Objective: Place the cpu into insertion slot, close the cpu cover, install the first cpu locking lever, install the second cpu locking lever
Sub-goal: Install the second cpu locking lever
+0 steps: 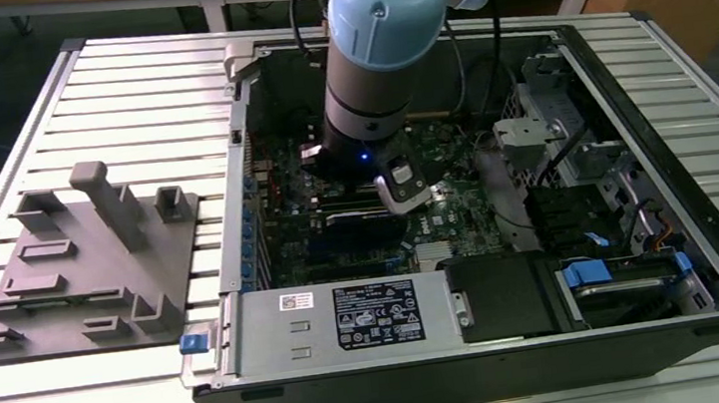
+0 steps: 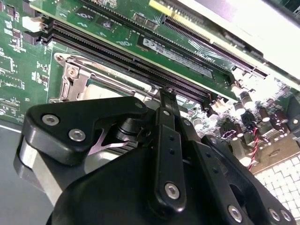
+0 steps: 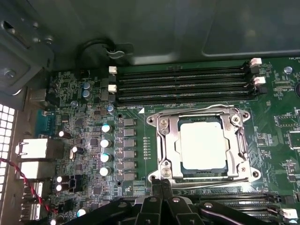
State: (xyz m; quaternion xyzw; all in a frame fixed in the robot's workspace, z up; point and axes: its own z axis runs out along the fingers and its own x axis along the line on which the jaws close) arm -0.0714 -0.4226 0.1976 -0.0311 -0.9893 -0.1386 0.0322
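Observation:
In the first wrist view the cpu [image 3: 203, 143], a flat square with a silver-grey top, lies in the insertion slot on the green motherboard [image 3: 136, 122]. It hides the slot's pin field. The metal cpu cover [image 3: 171, 140] lies flat around the chip, which shows through its window. Thin wire levers run along two sides of the socket. My gripper [image 3: 161, 183] is shut, its black fingertips pressed together at the socket's corner by one lever's end. The second wrist view shows the gripper [image 2: 167, 93] from behind, just off the socket [image 2: 82, 79]. In the exterior view the gripper [image 1: 401, 189] reaches down inside the case.
Black memory slots [image 3: 183, 84] run beside the socket, with capacitors [image 3: 106, 143] on another side. The open computer case [image 1: 613, 64] walls in the board. Its power supply [image 1: 345, 318] sits at the front. A grey fixture plate [image 1: 87, 275] lies at the exterior view's left.

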